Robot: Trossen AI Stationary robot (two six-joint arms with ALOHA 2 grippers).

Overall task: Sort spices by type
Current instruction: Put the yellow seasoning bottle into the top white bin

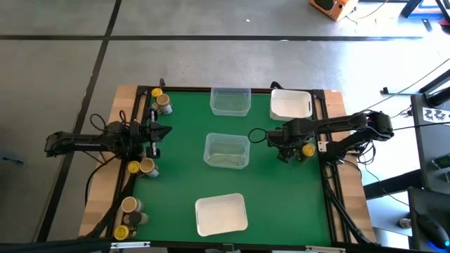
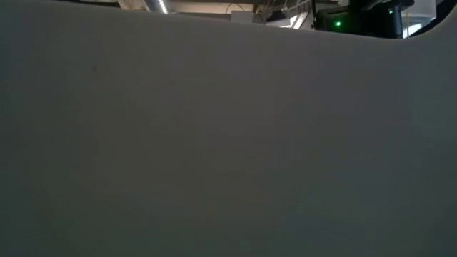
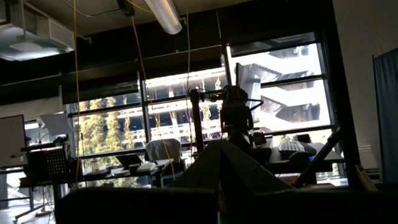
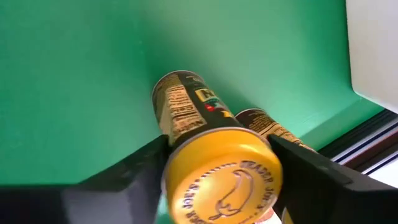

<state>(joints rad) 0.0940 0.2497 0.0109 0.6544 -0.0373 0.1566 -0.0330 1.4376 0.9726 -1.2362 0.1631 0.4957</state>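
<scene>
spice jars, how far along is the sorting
Nothing sorted yet: all four trays, like the centre tray, look empty. In hand: the right hand is around a yellow-top jar, not lifted. Left: the jars along the left edge; the left hand waits, shut.

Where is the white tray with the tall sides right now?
In the high view, the white tray sits at the far right corner of the green table, beside the clear tray, just beyond the right gripper and its yellow-lidded jar.

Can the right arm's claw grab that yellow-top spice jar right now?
Probably yes. The right claw already has a finger on each side of the yellow-top jar, with nothing between them. Another jar lies just beyond it.
</scene>
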